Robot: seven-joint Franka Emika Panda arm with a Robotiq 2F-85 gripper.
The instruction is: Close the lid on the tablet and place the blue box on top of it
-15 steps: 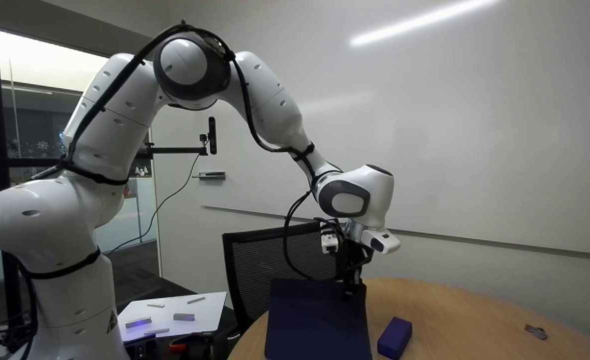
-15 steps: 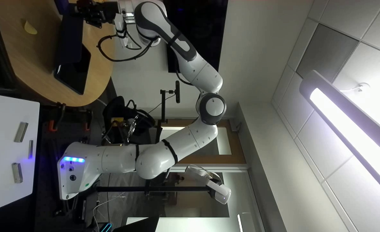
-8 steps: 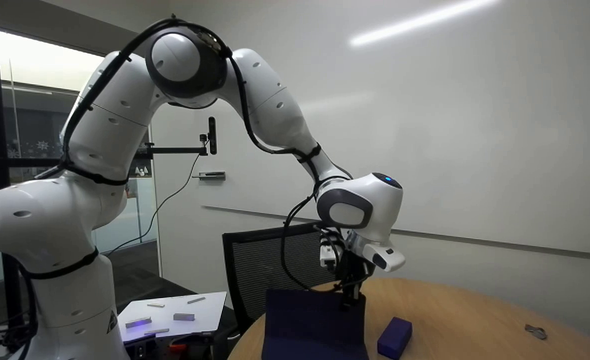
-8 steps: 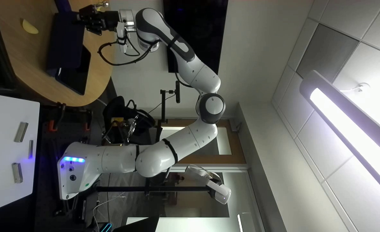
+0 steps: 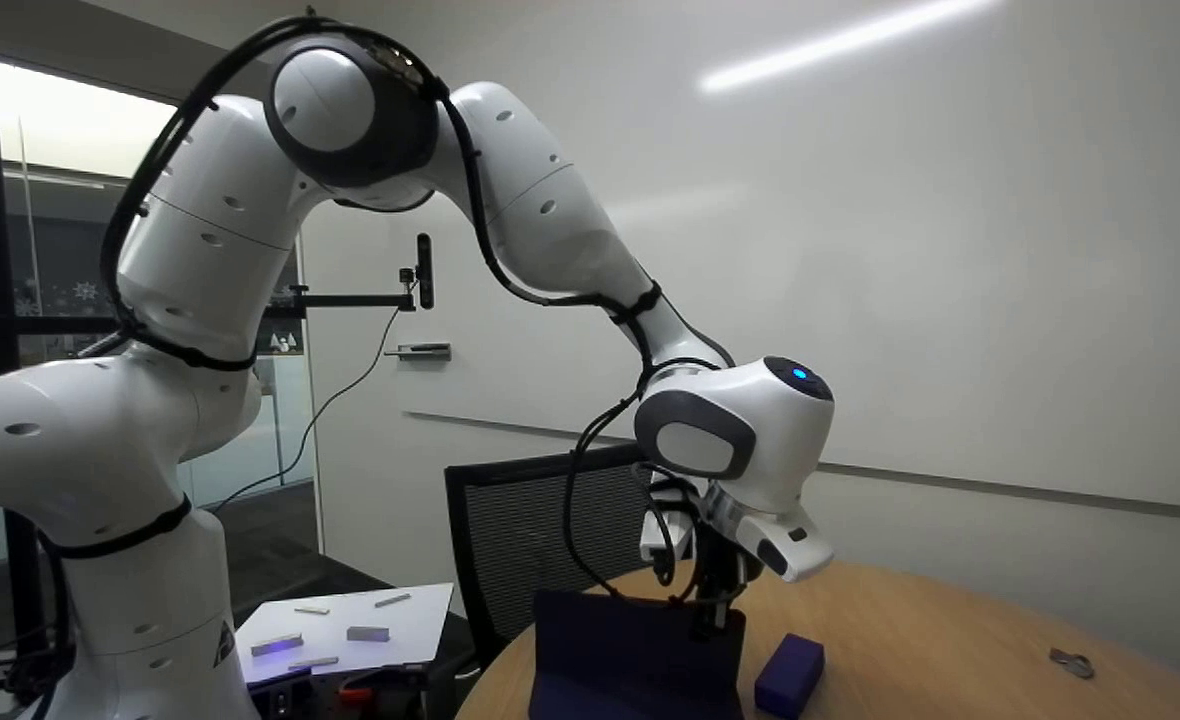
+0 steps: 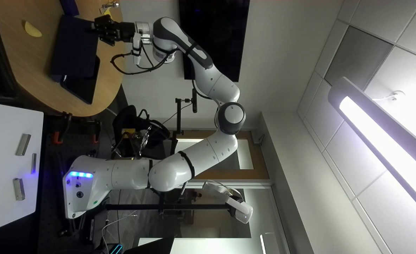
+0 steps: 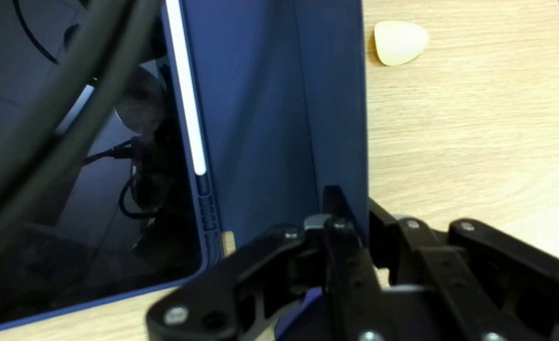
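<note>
The tablet lies on the round wooden table with its dark screen [image 6: 83, 83] facing up; the screen also shows in the wrist view [image 7: 118, 199]. Its dark navy lid [image 5: 635, 640] is raised and bent along a crease, leaning partly over the screen in an exterior view [image 6: 74, 46]. My gripper [image 7: 355, 208] has the lid's edge between its fingers, near one corner, and appears shut on it. It also shows in both exterior views [image 5: 712, 615] [image 6: 94, 29]. The blue box [image 5: 790, 676] rests on the table beside the tablet, apart from it; an exterior view [image 6: 69, 7] shows it partly.
A yellow piece [image 6: 32, 29] lies on the table on the lid's far side, also in the wrist view [image 7: 400, 42]. A small grey object [image 5: 1072, 662] lies farther along the table. A black chair [image 5: 560, 510] stands at the edge. A white board [image 5: 350, 625] holds metal bars.
The gripper has carried the lid's edge over toward the screen, and less of the screen shows. The lid now shows a clear bend. The blue box has not moved.
</note>
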